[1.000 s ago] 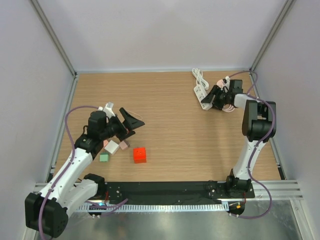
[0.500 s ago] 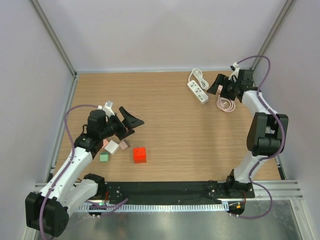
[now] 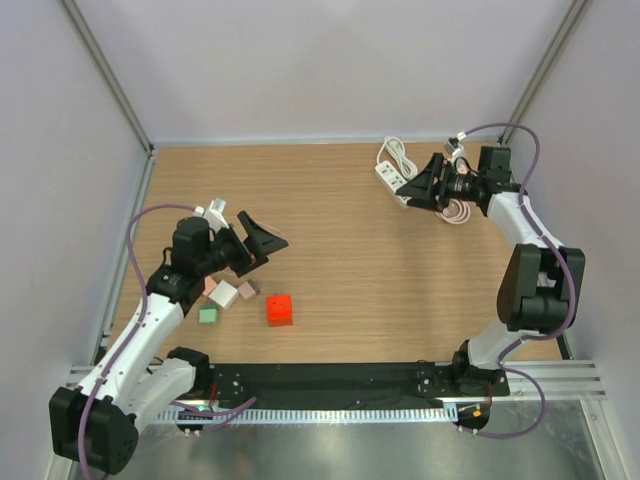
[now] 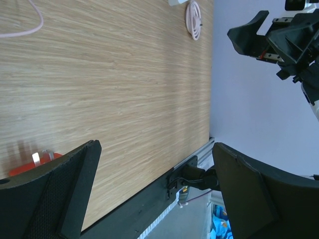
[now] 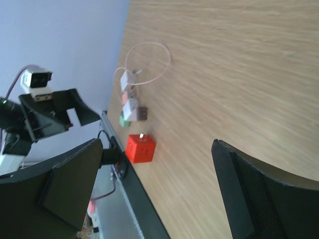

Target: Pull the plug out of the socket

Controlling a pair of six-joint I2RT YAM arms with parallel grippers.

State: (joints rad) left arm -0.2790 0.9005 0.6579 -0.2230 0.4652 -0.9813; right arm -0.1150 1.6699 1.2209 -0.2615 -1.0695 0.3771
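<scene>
Right gripper (image 3: pixel 425 183) gapes empty just beside power strip (image 3: pixel 394 177), far right; pink cable (image 3: pixel 456 212) coiled near. Can't make out plug itself. Grab its body, not cord; pull straight, strip may slide.

we see the power strip (image 3: pixel 390 175) far right on the tabletop (image 3: pixel 340 250), a coiled cable (image 3: pixel 457 213) just right of it, small blocks (image 3: pixel 224 294) near left.
</scene>
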